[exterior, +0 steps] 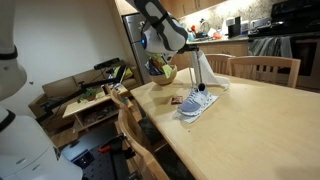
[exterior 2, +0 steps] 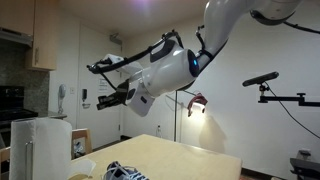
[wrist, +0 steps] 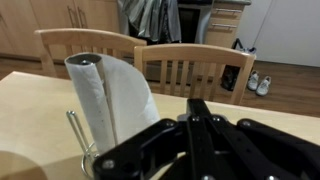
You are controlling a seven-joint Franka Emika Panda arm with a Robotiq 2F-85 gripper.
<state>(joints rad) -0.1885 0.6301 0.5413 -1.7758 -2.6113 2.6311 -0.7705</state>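
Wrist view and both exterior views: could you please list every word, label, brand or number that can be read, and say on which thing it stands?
No text can be read in any view.
Paper towel roll: plain white, no print.
Gripper: shut, dark, no label to be seen.
Shoe: any mark is too small and blurred to read.
Arm: white casing, no readable mark.

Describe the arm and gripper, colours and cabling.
The arm is glossy white, with rounded segments and dark joint bands. The gripper is matt black, built of angular linkage bars. Black cables loop over the bulky white wrist housing. No markings are legible.
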